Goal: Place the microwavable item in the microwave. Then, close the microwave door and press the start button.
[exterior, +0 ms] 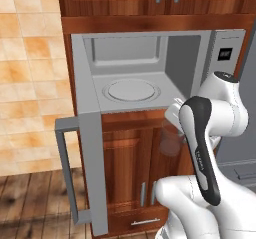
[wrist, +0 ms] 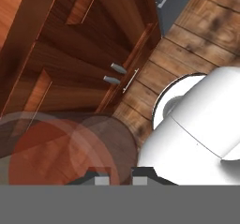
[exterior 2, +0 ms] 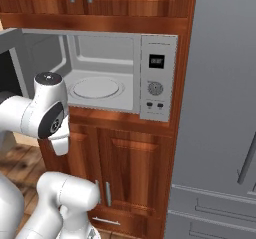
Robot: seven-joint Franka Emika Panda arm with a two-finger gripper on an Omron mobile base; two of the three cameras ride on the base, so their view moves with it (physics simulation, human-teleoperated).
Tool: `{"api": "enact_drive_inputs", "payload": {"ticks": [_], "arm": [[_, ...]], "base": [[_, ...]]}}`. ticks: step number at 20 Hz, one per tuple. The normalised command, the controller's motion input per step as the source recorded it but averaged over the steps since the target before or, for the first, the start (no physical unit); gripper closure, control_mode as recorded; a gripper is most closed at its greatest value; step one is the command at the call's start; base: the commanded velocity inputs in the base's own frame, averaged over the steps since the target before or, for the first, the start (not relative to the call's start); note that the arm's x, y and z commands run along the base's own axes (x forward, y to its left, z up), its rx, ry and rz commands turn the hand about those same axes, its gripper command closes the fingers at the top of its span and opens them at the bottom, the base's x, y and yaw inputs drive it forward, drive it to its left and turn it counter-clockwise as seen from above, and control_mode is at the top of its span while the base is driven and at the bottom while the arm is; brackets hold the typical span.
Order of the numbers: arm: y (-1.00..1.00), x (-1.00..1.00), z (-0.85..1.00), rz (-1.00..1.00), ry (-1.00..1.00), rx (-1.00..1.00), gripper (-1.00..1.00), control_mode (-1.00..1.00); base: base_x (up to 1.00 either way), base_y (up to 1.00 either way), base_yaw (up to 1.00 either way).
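Filling the lower left of the hand view, the clear glass [wrist: 65,148] tumbler is sitting clamped between the gripper [wrist: 118,175] tips, hanging below the open microwave [exterior: 132,90]. Lifting risks catching the cavity's front lip. Room is lying open above the turntable [exterior: 131,90]; the door [exterior: 94,175] is jutting out at lower left.

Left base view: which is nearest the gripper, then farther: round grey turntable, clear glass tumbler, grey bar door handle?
1. Clear glass tumbler, in the gripper.
2. Round grey turntable, up-left, inside.
3. Grey bar door handle, far left.
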Motion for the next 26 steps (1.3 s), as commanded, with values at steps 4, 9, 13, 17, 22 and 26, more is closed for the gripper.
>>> {"api": "enact_drive_inputs", "payload": {"ticks": [4, 9, 13, 17, 22, 26], "arm": [[0.00, 0.00, 0.00, 0.00, 0.00, 0.00, 1.00, -1.00], [0.00, 0.32, 0.21, -0.01, -0.15, 0.00, 1.00, -1.00], [0.00, 0.59, 0.32, -0.01, -0.21, 0.00, 1.00, -1.00], [0.11, 0.74, 0.11, -0.01, -0.11, 0.01, 1.00, -1.00], [0.05, 0.59, 0.09, -0.05, -0.12, 0.00, 1.00, -1.00], [0.00, 0.47, 0.28, -0.05, -0.14, 0.00, 1.00, -1.00]], "base": [[0.00, 0.00, 0.00], [0.00, 0.00, 0.00], [0.00, 0.00, 0.00], [0.00, 0.00, 0.00], [0.00, 0.00, 0.00], [0.00, 0.00, 0.00]]}}
